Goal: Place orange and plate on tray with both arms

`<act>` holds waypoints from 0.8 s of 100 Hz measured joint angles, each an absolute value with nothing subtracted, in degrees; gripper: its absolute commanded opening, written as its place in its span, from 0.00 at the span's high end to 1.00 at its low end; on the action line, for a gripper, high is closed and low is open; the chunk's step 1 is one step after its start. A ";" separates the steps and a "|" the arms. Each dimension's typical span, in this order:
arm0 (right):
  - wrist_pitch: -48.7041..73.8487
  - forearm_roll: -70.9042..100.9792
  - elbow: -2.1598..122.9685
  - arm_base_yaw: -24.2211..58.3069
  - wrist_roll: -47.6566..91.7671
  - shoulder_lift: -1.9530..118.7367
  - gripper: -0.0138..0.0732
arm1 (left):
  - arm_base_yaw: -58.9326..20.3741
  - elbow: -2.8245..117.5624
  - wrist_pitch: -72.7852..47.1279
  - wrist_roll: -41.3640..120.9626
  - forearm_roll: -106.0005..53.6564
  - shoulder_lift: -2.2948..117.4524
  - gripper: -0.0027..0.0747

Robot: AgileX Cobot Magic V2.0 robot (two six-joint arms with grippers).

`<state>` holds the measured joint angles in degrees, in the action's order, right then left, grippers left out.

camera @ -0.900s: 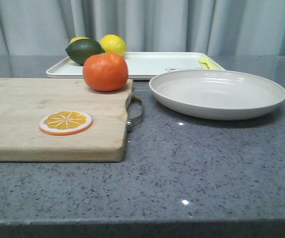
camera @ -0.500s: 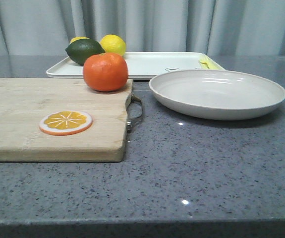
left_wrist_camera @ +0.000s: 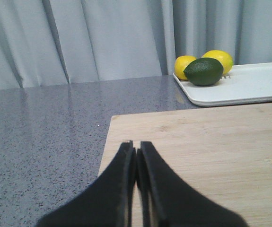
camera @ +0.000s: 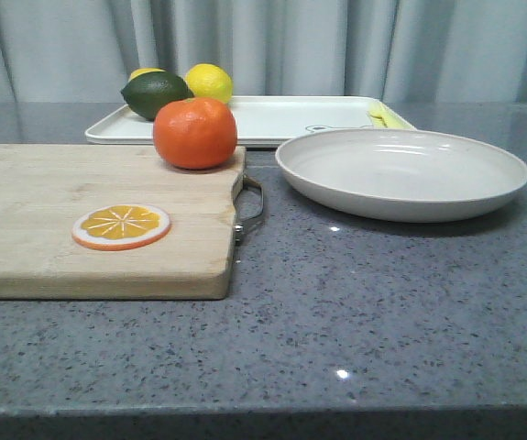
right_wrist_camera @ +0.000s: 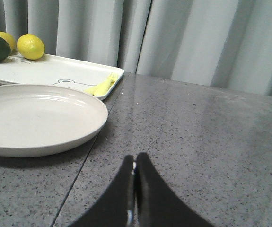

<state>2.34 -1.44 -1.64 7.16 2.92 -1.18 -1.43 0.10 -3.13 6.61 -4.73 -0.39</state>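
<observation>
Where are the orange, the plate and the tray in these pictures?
orange [camera: 195, 134], front view, middle of its skin.
plate [camera: 400, 170], front view, bare inner floor.
tray [camera: 281, 119], front view, bare flat surface.

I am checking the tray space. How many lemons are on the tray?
2, both at the tray's far left corner: one lemon right of the dark green lime, the other lemon mostly hidden behind it. More could be hidden.
</observation>
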 measured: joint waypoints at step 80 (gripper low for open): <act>38.38 13.27 33.40 7.16 2.03 21.41 0.92 | -1.43 35.96 -38.45 7.93 -12.33 24.44 0.99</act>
